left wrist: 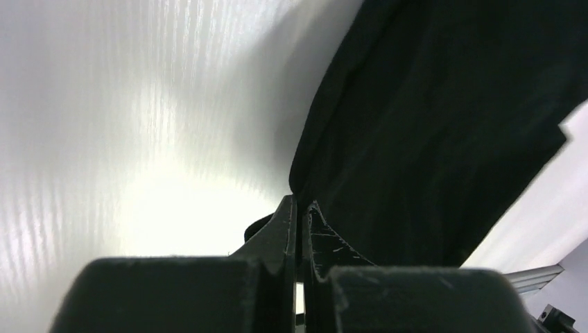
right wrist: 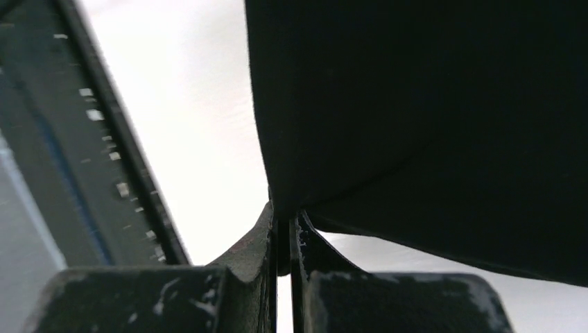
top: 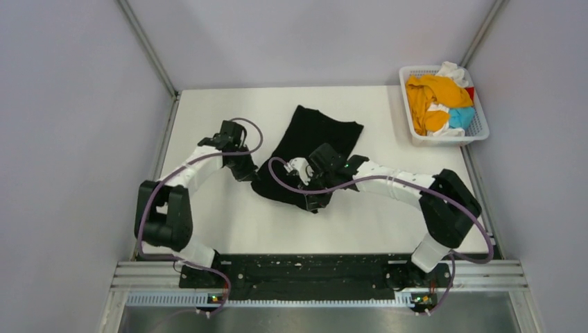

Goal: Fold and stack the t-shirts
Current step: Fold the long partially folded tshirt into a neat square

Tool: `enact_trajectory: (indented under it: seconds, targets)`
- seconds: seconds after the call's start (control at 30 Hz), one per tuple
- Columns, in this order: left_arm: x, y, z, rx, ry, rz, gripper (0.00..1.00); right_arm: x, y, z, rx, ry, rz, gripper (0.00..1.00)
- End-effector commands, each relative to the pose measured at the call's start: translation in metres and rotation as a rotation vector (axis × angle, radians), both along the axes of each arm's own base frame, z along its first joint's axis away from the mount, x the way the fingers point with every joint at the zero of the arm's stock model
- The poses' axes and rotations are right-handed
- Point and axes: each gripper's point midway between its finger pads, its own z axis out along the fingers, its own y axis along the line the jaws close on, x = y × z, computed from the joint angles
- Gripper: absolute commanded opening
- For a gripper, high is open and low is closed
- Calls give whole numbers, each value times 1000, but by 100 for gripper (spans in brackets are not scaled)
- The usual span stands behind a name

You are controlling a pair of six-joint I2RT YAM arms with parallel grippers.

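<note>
The left end effector (left wrist: 299, 205) and right end effector (right wrist: 283, 212) each pinch the black t-shirt (top: 317, 133) at its near edge (likely to lift and fold it across the counter (top: 232, 225)).

A flat white table top (top: 229, 222) sits between plain pale grey walls (top: 312, 41) on three sides. Slim silver metal posts (top: 149, 48) rise at its far corners. A silver aluminium rail (top: 142, 275) runs along its near edge. Soft glare (left wrist: 180, 201) brightens the white surface.
</note>
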Motion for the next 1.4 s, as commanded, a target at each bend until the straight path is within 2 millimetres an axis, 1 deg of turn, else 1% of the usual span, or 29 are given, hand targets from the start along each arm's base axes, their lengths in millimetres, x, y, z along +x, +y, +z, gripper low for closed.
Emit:
enact_trajectory:
  seconds: [0.0,0.13,0.2,0.27,0.37,0.4,0.47,0.53,0.63,0.8,0.9,0.97,1.03,1.1,1.2,1.37]
  targets:
    - [-4,8,44,8,-114,19,0,-20,27,80,245,65,112,0]
    - [-4,15,83,25,-211,39,0,-26,33,120,406,201,126,0]
    - [3,17,104,27,-288,43,0,-32,35,133,450,233,142,0]
    - [11,14,124,7,-355,38,0,-36,35,145,485,250,147,0]
    - [21,8,143,-22,-407,29,0,-39,32,164,565,309,138,0]
    - [24,7,147,-27,-419,25,0,-36,31,170,602,317,134,0]
    - [33,6,154,-32,-444,29,0,-29,25,172,634,341,85,0]
    - [42,1,160,-47,-465,25,0,-17,17,170,650,364,20,0]
    - [60,-11,166,-92,-483,6,0,3,5,165,662,401,-78,0]
    - [92,-30,161,-154,-461,-21,0,37,-15,141,610,404,-242,0]
    - [115,-41,166,-177,-478,-43,0,64,-33,131,593,364,-347,0]
    - [133,-45,166,-167,-481,-40,0,80,-42,125,576,337,-405,0]
    - [147,-53,166,-179,-482,-48,0,91,-52,115,529,327,-457,0]
    - [159,-64,161,-197,-471,-70,0,106,-62,107,497,303,-514,0]
    - [178,-75,150,-204,-463,-75,0,127,-76,98,465,268,-595,0]
    - [209,-91,136,-229,-469,-77,0,150,-86,85,433,259,-658,0]
